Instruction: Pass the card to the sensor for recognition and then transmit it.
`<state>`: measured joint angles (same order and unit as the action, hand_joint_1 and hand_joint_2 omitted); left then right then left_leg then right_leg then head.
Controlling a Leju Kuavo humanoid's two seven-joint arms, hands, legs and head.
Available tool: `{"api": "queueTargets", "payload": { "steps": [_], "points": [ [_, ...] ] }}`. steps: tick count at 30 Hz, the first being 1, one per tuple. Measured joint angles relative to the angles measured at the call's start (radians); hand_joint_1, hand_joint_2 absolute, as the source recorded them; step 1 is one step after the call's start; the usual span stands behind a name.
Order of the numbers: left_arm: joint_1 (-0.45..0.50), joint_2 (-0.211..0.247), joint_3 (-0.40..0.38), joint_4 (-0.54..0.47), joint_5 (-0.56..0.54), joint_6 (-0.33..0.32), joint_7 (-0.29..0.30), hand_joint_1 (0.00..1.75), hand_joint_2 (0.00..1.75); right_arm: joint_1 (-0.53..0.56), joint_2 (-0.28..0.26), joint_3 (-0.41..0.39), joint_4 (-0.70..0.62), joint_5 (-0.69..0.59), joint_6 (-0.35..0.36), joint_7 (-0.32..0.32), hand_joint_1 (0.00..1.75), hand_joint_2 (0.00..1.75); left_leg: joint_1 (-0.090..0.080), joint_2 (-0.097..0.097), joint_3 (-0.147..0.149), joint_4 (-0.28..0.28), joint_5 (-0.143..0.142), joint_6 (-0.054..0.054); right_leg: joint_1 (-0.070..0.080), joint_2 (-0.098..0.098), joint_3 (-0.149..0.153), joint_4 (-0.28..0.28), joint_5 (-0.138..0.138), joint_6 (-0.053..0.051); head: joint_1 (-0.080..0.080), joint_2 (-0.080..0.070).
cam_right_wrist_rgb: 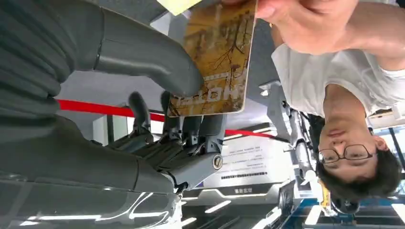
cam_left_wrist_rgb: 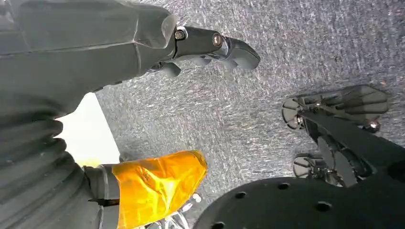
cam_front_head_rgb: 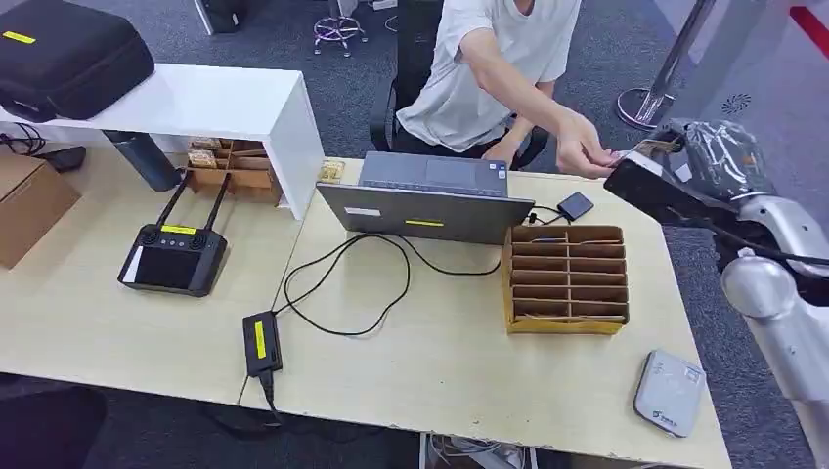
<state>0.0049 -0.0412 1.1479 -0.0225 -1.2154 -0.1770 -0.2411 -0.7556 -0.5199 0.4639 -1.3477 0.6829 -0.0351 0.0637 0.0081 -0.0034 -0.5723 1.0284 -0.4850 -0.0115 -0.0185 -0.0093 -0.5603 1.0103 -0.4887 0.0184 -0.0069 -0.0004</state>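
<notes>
A brown printed card (cam_right_wrist_rgb: 217, 57) is pinched between the thumb and fingers of my right hand (cam_right_wrist_rgb: 157, 143). A person's hand (cam_right_wrist_rgb: 305, 24) grips the card's other end. In the head view my right hand (cam_front_head_rgb: 699, 161) is raised past the table's far right corner, with the card (cam_front_head_rgb: 653, 147) pointing at the seated person's hand (cam_front_head_rgb: 587, 151). A small black wired sensor pad (cam_front_head_rgb: 575, 205) lies on the table just below that hand. My left hand (cam_left_wrist_rgb: 86, 62) hangs over grey carpet, fingers (cam_left_wrist_rgb: 215, 43) apart from the thumb and holding nothing.
A laptop (cam_front_head_rgb: 425, 200) stands at the table's far middle, with a cardboard slotted card box (cam_front_head_rgb: 565, 278) to its right. A white device (cam_front_head_rgb: 670, 391) lies near the front right corner. A black cable and power brick (cam_front_head_rgb: 261, 342) cross the middle. A controller (cam_front_head_rgb: 174, 256) sits left.
</notes>
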Motion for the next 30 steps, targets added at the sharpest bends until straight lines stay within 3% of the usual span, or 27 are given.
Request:
{"api": "queueTargets", "payload": {
  "steps": [4,8,9,10,11,18,30],
  "points": [
    [-0.003,-0.004,0.0,0.0,0.002,0.026,-0.008,0.0,1.75,0.0,0.004,0.0,-0.002,-0.003,0.001,0.006,1.75,1.75,0.0,0.0,0.0,0.0,0.0,0.0,0.0,0.0,0.0,0.0,0.0,0.0,0.0,0.0],
    [-0.007,-0.008,0.0,0.0,-0.004,0.106,-0.058,0.0,1.75,0.007,0.003,-0.003,-0.011,-0.008,-0.002,0.015,1.75,1.75,0.0,0.0,0.0,0.0,0.0,0.0,0.0,0.0,-0.001,0.0,0.0,0.0,0.0,0.0],
    [-0.008,-0.008,-0.001,0.0,-0.005,0.104,-0.065,0.0,0.0,0.013,0.002,-0.007,-0.014,-0.01,-0.004,0.011,1.75,1.75,0.0,0.0,0.0,0.0,0.0,0.0,0.0,0.0,-0.001,0.0,0.0,0.0,0.0,0.0],
    [-0.009,-0.008,-0.001,0.0,-0.003,0.087,-0.067,0.0,0.0,0.018,0.0,-0.01,-0.015,-0.012,-0.005,0.005,1.75,1.75,0.0,0.0,0.0,0.0,0.0,0.0,0.0,0.0,-0.001,0.0,0.0,0.0,0.0,0.0],
    [-0.009,-0.008,-0.001,0.0,0.007,0.066,-0.074,0.0,1.75,0.022,0.0,-0.013,-0.015,-0.013,-0.005,-0.001,1.75,1.75,0.0,0.0,0.0,0.0,0.0,0.0,0.0,0.001,-0.001,0.0,0.0,0.0,0.0,0.0],
    [-0.013,-0.009,0.007,0.0,0.04,0.006,-0.079,0.0,1.75,0.036,-0.005,-0.029,-0.015,-0.019,-0.005,-0.005,1.75,1.75,0.0,0.001,0.0,0.0,0.0,0.0,0.0,0.001,-0.001,0.0,0.0,0.0,0.0,0.0],
    [-0.013,-0.011,0.024,0.0,0.045,0.001,-0.076,0.0,1.75,0.031,-0.037,-0.028,-0.013,0.056,-0.016,-0.006,1.75,1.75,0.0,0.001,0.0,0.001,0.0,0.0,0.0,0.001,-0.001,0.0,0.0,0.0,0.0,0.0]
  ]
}}
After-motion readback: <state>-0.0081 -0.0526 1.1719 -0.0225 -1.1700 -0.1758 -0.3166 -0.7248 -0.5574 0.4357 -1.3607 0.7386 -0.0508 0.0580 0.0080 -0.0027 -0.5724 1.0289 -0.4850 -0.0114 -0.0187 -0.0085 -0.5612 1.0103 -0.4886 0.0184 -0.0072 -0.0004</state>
